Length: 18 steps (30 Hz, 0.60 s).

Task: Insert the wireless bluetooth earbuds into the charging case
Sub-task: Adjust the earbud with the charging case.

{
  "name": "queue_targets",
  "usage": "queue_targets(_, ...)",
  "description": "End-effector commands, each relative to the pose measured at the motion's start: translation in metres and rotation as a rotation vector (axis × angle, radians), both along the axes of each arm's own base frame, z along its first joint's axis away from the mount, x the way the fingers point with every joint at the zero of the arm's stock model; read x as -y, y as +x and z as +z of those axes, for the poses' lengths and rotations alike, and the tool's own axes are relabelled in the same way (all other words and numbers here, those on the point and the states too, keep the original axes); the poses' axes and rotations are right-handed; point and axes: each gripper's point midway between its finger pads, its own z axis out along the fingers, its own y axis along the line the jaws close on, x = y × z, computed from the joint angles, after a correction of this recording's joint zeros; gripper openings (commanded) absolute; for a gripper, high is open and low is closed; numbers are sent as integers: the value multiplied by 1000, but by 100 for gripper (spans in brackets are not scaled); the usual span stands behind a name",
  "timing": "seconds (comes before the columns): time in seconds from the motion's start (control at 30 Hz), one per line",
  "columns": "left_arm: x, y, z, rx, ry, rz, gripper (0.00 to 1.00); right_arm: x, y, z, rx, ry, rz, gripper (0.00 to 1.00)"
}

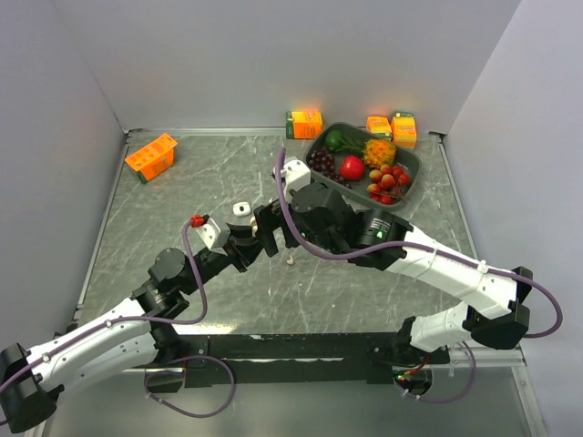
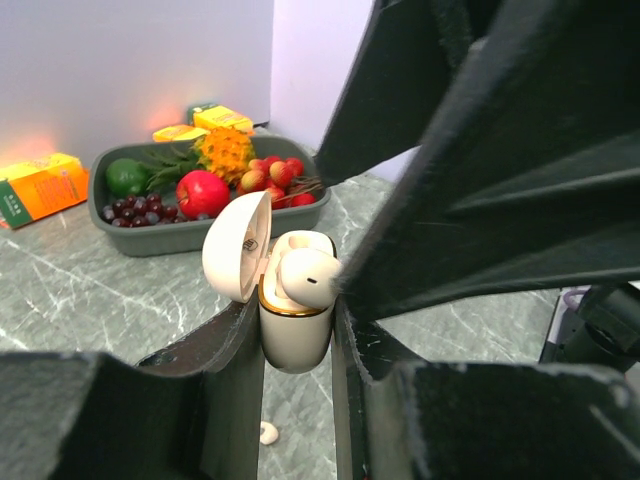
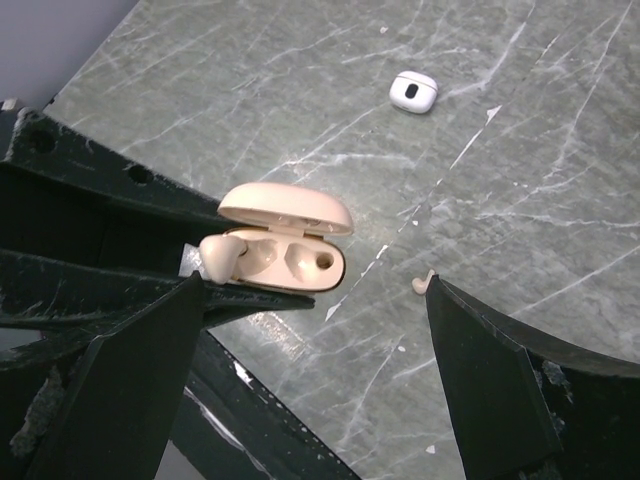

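The left tool [image 2: 296,345] is clamped narrow on the lower body of the beige charging case [image 2: 296,325] and holds it up off the surface [image 3: 520,180] with its lid open. One beige earbud [image 2: 306,276] sits in a well, its head standing proud of the rim; I cannot tell whether it is fully home. The right tool [image 3: 318,290] hangs just over the case with its jaws wide and nothing in them.

The earbuds look tiny, light, hard and glossy, so they are likely to slip or flick away under a heavy pinch. My judgement is to grip across the bulb and leave the stem free to drop into its well. The case is a light, rigid shell, best held by the body, clear of the lid and its hinge, as it is now.

The right wrist view shows what the left cannot: the well beside the seated earbud is empty, a loose earbud [image 3: 423,284] lies on the surface near the right finger, and a closed white case [image 3: 413,91] lies well apart. The left wrist view shows the grip itself and the fruit tray [image 2: 100,190] behind. From above, the arms hide the held case.
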Motion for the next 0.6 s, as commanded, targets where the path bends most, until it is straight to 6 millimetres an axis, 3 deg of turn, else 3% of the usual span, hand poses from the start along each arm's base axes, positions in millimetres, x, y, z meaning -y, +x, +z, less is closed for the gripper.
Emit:
queue_targets(0.0,-2,-12,37,77,-92,-41,1,-1,10,6,11,3,-30,99)
queue_targets(0.57,-7,-15,40,92,-104,-38,1,17,20,3,10,-7,-92,99)
